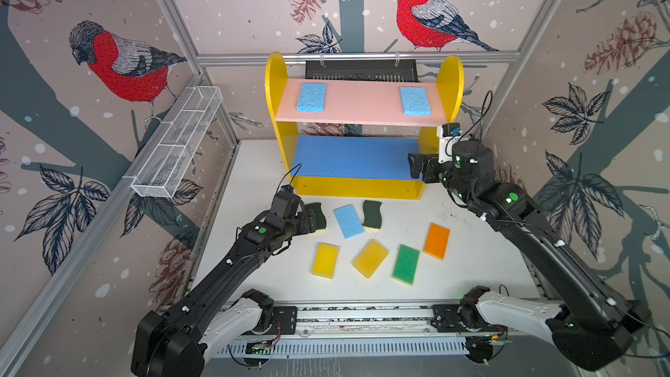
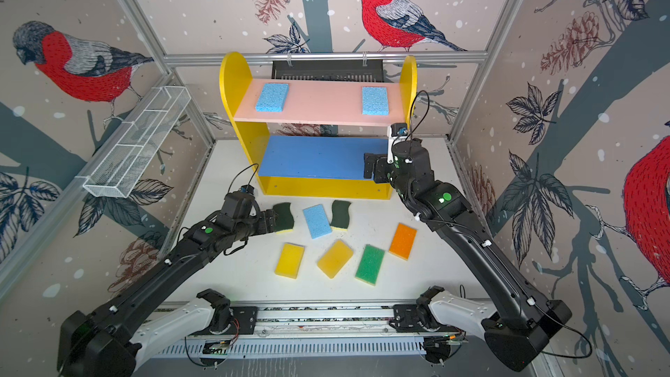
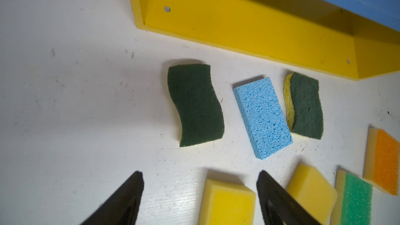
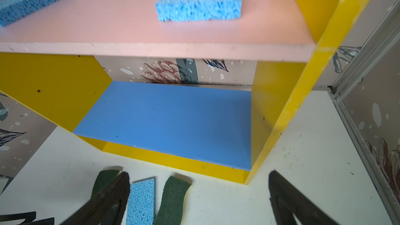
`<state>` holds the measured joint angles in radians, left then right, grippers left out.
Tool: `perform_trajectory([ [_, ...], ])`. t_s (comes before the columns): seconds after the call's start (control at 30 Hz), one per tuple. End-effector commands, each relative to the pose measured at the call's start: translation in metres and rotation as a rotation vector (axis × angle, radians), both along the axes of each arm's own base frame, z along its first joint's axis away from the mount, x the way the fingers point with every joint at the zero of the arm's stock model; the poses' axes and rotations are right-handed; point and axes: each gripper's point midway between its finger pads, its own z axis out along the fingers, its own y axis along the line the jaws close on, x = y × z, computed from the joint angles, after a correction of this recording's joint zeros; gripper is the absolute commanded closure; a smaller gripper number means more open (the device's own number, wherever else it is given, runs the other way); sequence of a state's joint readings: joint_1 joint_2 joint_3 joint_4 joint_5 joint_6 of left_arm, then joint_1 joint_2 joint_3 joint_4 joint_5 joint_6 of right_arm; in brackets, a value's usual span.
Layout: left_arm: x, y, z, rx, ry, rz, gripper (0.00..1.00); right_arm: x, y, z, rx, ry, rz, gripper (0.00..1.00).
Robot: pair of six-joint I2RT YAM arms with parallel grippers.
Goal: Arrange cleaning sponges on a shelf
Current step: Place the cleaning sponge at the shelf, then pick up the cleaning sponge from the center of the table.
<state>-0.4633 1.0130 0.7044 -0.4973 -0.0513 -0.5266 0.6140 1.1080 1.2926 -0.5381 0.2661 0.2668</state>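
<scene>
1. the shelf (image 1: pixel 274 110) stands at the back of the white tabletop (image 1: pixel 471 270). a black vented box (image 1: pixel 362 69) sits behind it. a white wire basket (image 1: pixel 177 143) hangs on the side wall by the left arm, well apart from the sponges.
2. the right arm reaches across the shelf's right end and hides that end of the blue middle board (image 1: pixel 351 157) in both top views. the rest of that board is bare.
3. there are nine sponges: three light blue, two dark green and wavy, two yellow, one green and one orange.
4. two sponges lie flat on the pink top board (image 1: pixel 362 105), one near each end: the left blue sponge (image 1: pixel 311 97) and the right blue sponge (image 1: pixel 414 101).
5. seven lie on the tabletop in front of the shelf. nearer the shelf are the left dark green sponge (image 1: pixel 319 215), the third blue sponge (image 1: pixel 348 221) and, just beside it, the right dark green sponge (image 1: pixel 372 215). nearer the arm bases are the first yellow sponge (image 1: pixel 325 260), the second yellow sponge (image 1: pixel 370 258), the green sponge (image 1: pixel 405 264) and the orange sponge (image 1: pixel 437 241).
6. the left end effector (image 1: pixel 307 218) is low beside the left dark green sponge and covers part of it in both top views. in the left wrist view its fingers stand moderately apart with nothing between them, and that sponge lies ahead of the tips.
7. the right end effector (image 4: pixel 198 173) is spread wide and empty, held up by the front edge of the blue middle board.
</scene>
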Motion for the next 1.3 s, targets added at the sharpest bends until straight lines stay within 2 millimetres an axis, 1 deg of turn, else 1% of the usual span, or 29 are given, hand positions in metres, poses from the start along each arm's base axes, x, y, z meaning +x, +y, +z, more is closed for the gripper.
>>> perform_trajectory([
  [0.0,0.005,-0.011,-0.010,-0.013,0.003,-0.014,0.17,-0.004,0.000,-0.019,0.067,0.027,-0.005,0.00],
  [0.1,0.005,-0.017,-0.026,-0.006,0.043,-0.034,0.17,-0.008,-0.003,-0.049,0.092,0.075,-0.011,0.00],
  [0.23,0.007,-0.027,-0.043,-0.025,0.085,-0.061,0.17,-0.013,-0.004,-0.084,0.102,0.151,-0.008,0.01],
  [0.33,0.009,-0.029,-0.054,-0.014,0.114,-0.061,0.17,-0.012,-0.010,-0.103,0.109,0.181,-0.059,0.00],
  [0.43,0.011,-0.036,-0.062,-0.010,0.140,-0.086,0.16,-0.013,-0.003,-0.115,0.144,0.195,-0.038,0.00],
  [0.53,0.013,-0.038,-0.068,0.029,0.153,-0.089,0.16,-0.013,0.005,-0.124,0.178,0.206,-0.005,0.01],
  [0.73,0.016,-0.036,-0.076,0.064,0.165,-0.065,0.15,-0.013,0.014,-0.137,0.196,0.234,0.025,0.01],
  [0.87,0.019,-0.031,-0.079,0.095,0.172,-0.037,0.14,-0.014,0.017,-0.141,0.196,0.244,0.041,0.00],
  [1.27,0.027,-0.038,-0.090,0.123,0.191,-0.052,0.14,-0.012,0.024,-0.158,0.190,0.293,0.057,0.00],
])
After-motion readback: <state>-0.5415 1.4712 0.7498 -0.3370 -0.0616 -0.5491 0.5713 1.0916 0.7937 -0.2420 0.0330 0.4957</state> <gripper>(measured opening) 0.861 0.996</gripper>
